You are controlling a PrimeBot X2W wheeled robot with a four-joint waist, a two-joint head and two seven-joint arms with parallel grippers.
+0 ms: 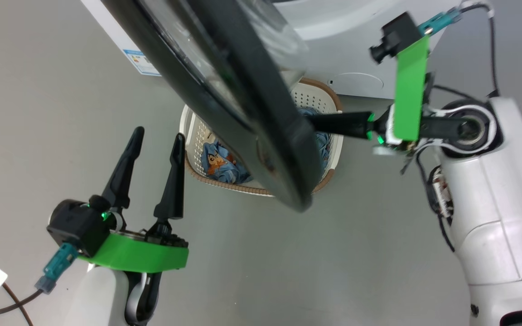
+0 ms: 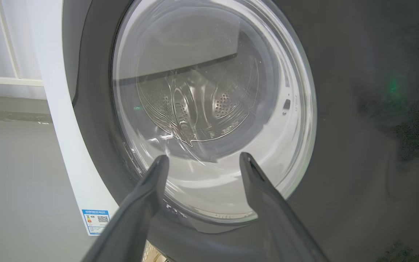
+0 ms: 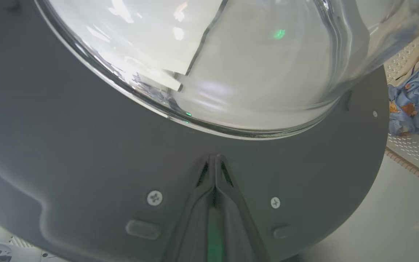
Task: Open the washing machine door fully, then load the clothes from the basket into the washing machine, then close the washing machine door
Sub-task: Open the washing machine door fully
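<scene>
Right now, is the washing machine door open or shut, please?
Open: the washing machine door stands swung out over the basket.

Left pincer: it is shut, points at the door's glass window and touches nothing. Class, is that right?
One thing is wrong: the left pincer is open, its two fingers spread apart, as the left wrist view shows. It does point at the glass window of the door and touches nothing.

Left claw (image 1: 159,132) spread; right claw (image 3: 215,158) closed.
</scene>
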